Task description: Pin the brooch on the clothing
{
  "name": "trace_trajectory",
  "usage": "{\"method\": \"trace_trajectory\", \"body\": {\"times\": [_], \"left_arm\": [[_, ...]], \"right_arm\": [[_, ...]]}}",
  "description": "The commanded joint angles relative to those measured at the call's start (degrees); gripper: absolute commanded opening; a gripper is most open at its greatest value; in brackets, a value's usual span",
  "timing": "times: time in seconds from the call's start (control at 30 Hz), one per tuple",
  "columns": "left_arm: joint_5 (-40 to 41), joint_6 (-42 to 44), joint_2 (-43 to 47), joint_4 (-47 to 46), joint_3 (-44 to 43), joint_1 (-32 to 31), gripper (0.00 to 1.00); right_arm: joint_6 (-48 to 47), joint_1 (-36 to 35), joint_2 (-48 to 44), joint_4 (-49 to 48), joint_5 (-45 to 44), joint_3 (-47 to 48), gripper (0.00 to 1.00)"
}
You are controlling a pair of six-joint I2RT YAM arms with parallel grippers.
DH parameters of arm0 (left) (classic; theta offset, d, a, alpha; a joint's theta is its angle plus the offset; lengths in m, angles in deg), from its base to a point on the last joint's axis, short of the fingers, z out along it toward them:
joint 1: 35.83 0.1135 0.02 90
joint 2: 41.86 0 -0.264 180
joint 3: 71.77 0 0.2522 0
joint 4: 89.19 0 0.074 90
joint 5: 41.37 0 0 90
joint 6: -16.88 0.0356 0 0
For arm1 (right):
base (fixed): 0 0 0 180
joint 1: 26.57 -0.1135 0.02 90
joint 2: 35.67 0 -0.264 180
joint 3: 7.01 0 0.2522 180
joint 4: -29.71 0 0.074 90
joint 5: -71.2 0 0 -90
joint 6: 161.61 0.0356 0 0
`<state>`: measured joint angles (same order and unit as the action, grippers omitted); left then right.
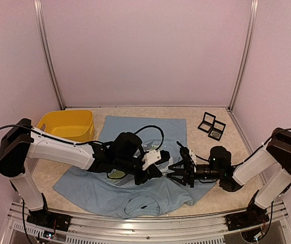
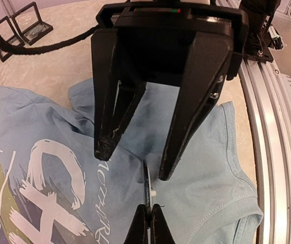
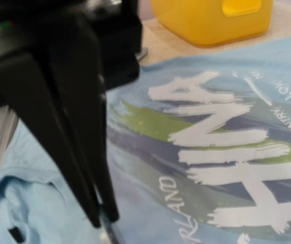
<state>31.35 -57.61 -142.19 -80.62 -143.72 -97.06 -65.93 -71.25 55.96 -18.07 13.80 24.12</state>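
The light blue T-shirt [image 1: 160, 129] lies flat on the table, its white lettering and yellow-green streak clear in the right wrist view [image 3: 150, 203]. My left gripper [image 2: 150, 207] is shut on the brooch [image 2: 149, 185], a thin disc seen edge-on with a small white peg, held just above the shirt [image 2: 206, 168] near the collar. My right gripper [image 2: 134, 163] faces it, open, with its fingertips on either side of the brooch's far edge. The top view shows both grippers, left [image 1: 158, 170] and right [image 1: 176, 171], meeting over the shirt's chest. In the right wrist view the left gripper [image 3: 104, 219] shows shut; my right fingers are out of frame.
A yellow bin [image 1: 69, 124] stands at the back left, beside the shirt. Two small open black boxes [image 1: 211, 126] sit at the back right. The metal rail [image 1: 135, 223] runs along the near edge, close to the shirt's collar [image 1: 144, 207]. A black cable [image 2: 33, 48] hangs behind the right gripper.
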Motion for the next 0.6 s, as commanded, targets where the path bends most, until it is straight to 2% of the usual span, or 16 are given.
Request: {"method": "trace_trajectory", "body": {"times": [0.0, 0.07, 0.13, 0.23, 0.4, 0.5, 0.57], "left_arm": [[2.28, 0.91, 0.99, 0.24, 0.66, -0.50, 0.00], [4.75, 1.57, 0.87, -0.41, 0.87, -1.17, 0.00], [12.28, 4.30, 0.48, -0.74, 1.00, -3.35, 0.00], [21.62, 11.84, -1.43, -0.17, 0.83, -7.71, 0.00], [22.86, 17.79, -6.27, 9.01, -2.46, -11.10, 0.00], [19.15, 19.05, -8.07, 16.74, -6.39, -12.44, 0.22], [15.58, 18.51, -9.12, 21.32, -9.81, -13.48, 0.34]], "right_arm": [[-2.22, 0.70, -4.15, 0.16, 1.94, -1.35, 0.42], [-2.40, 0.90, -5.93, 1.42, 0.99, -1.83, 0.43], [-2.43, 1.10, -8.23, 3.63, -2.23, -1.98, 0.43], [-2.38, 1.16, -11.52, 6.65, -12.09, -2.37, 0.43], [-0.69, 1.25, -15.79, 17.16, -27.17, -0.65, 0.43], [4.81, 1.30, -15.74, 29.84, -34.66, 4.28, 0.37], [8.62, 1.37, -14.53, 38.88, -38.23, 7.34, 0.28]]}}
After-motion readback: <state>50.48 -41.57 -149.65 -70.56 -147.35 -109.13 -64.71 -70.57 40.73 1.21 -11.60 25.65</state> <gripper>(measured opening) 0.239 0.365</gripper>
